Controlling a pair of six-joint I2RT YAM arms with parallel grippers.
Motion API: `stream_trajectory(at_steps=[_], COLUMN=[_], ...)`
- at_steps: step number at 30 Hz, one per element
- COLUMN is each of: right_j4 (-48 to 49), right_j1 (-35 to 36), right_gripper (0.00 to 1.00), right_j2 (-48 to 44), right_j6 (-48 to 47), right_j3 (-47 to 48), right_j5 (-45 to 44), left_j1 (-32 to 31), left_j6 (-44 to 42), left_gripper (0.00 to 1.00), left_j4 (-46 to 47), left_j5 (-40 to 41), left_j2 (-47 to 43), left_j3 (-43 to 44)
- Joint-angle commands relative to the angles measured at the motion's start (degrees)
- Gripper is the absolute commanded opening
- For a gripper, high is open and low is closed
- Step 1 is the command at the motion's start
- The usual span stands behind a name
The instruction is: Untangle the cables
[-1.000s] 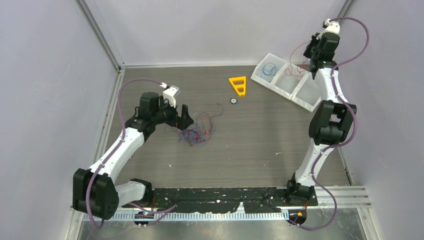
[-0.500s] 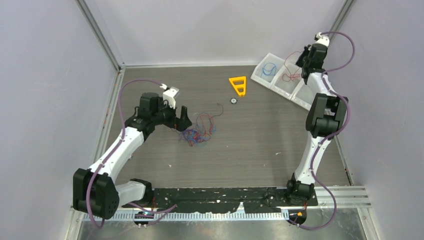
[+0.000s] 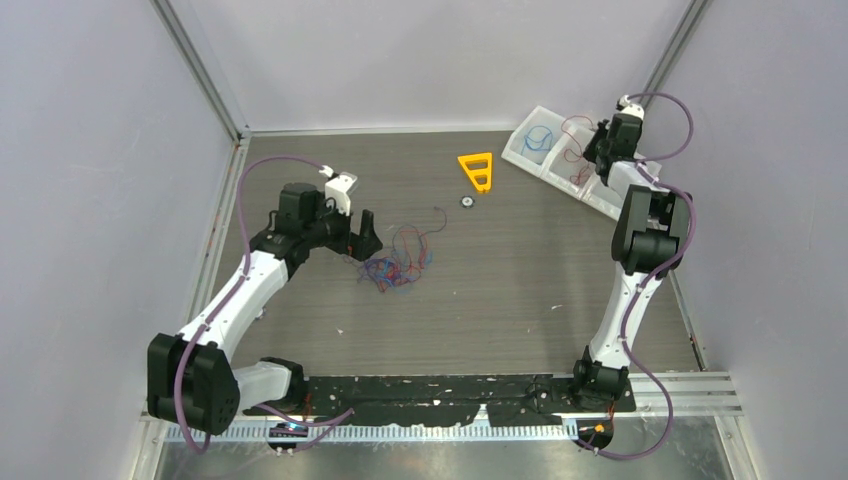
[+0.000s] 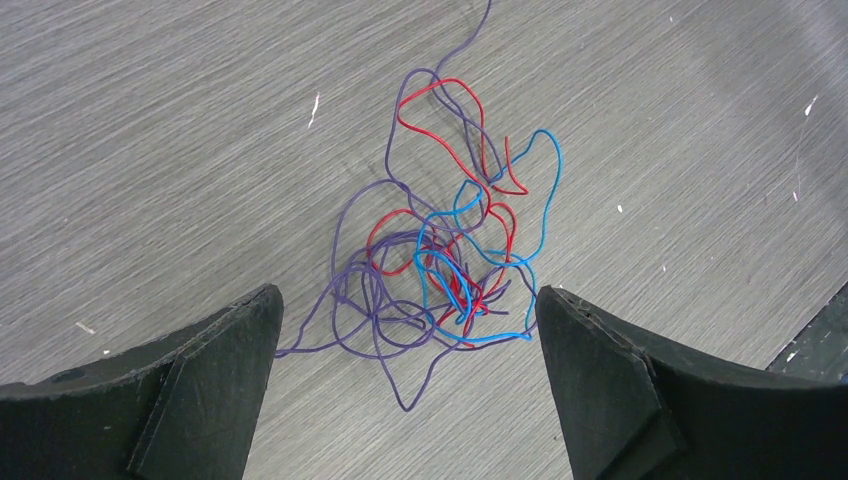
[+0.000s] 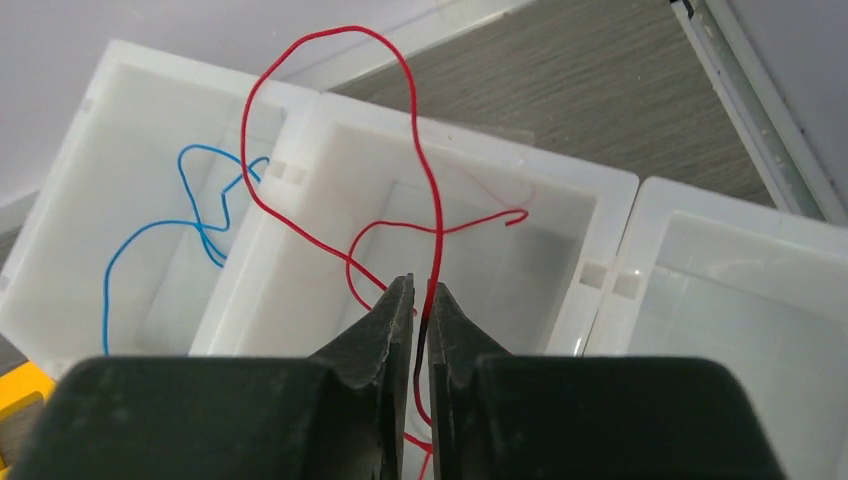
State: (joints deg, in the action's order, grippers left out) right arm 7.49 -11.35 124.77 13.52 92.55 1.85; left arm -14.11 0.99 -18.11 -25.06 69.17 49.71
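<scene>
Within the last second the right arm (image 3: 650, 225) has folded down and to the left. Its fingers (image 5: 385, 330), which were high above the white tray (image 5: 610, 180), are now low over the middle compartment (image 5: 330, 130). The red cable (image 5: 415, 130) pinched between them has come down too, and its loop now lies over this compartment.

Left gripper (image 4: 407, 297) spread, right gripper (image 5: 420, 295) pinched.

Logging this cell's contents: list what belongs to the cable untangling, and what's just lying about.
Belongs to the job:
- tangled clump of thin red, blue and purple wires, with the left gripper open over it
- single red wire pinched in the right gripper
- loose blue wire in the white plastic compartment tray

Just lying about:
- yellow plastic triangle
- small round disc
</scene>
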Motion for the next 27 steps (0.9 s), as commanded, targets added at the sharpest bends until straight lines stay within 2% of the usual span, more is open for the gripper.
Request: stream_trajectory(at_steps=[1,3,5,7,14,20,24,27], right_j4=[1.46,2.77,4.46,6.06,5.60,0.68,-6.75,-7.11], right_j1=[-0.28,-0.61,-0.90,-0.90,-1.17,-1.45,-1.43,-1.41], right_gripper=[0.17,0.18,0.09,0.06,0.05,0.06,0.05,0.05], right_j2=[-6.24,-8.58,-11.37,-13.93,-18.87,-21.22,-20.91,-19.81], right_j6=[-1.62,-2.02,-2.69,-3.66,-7.02,-7.08,-6.33,-5.70], right_j3=[-2.60,-4.89,-7.60,-10.31,-15.49,-17.02,-14.72,-12.46], right_j5=[-0.62,-0.68,-0.56,-0.64,0.14,-0.28,-1.57,-1.58], left_j1=[0.31,0.31,0.31,0.31,0.31,0.30,0.31,0.31], left_j6=[-0.64,-0.52,-0.19,0.10,0.69,0.52,0.57,0.75], left_gripper=[0.99,0.99,0.99,0.99,0.99,0.99,0.99,0.99], left_j4=[0.39,0.55,0.82,1.30,1.78,1.33,1.24,1.23], left_j5=[-0.30,-0.47,-0.56,-0.64,-0.95,-0.78,-0.71,-0.78], left_j2=[-0.54,-0.89,-1.32,-1.42,-1.75,-2.47,-3.04,-2.92], left_j3=[1.76,1.35,0.88,0.38,-0.14,-0.64,-1.34,-1.55])
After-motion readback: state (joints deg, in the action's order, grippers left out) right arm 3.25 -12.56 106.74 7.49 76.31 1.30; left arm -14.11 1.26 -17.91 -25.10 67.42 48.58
